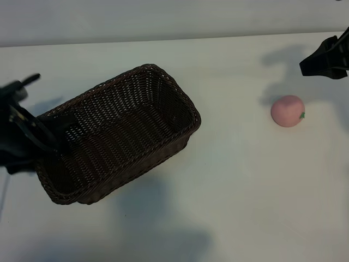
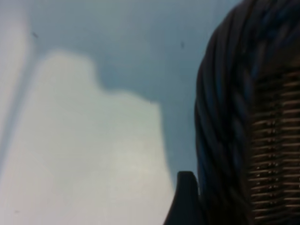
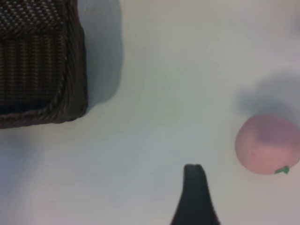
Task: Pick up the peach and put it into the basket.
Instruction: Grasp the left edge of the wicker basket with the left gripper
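The small round pale-pink peach (image 1: 287, 111) with a tiny green mark lies on the white table (image 1: 234, 180), apart from the dark-brown woven wicker basket (image 1: 117, 134). The left gripper (image 1: 46, 136) is at the basket's end, its jaws apart; the right gripper (image 1: 322, 61) hangs near the peach, empty, jaws also apart.

**Exterior view: basket at left, peach at right**

The basket (image 1: 117, 134) sits on the white table (image 1: 229, 191), left of centre, set diagonally with one short end toward the lower left and the other toward the upper right. Its interior holds no object. The left gripper (image 1: 54, 134) is at the basket's lower-left end, with its dark fingers spread across the rim there. The peach (image 1: 287, 111) lies on the table well apart from the basket, to the right, its green mark facing right. The right gripper (image 1: 323, 60) hangs above and just right of the peach, not touching it; only part of it is in frame.
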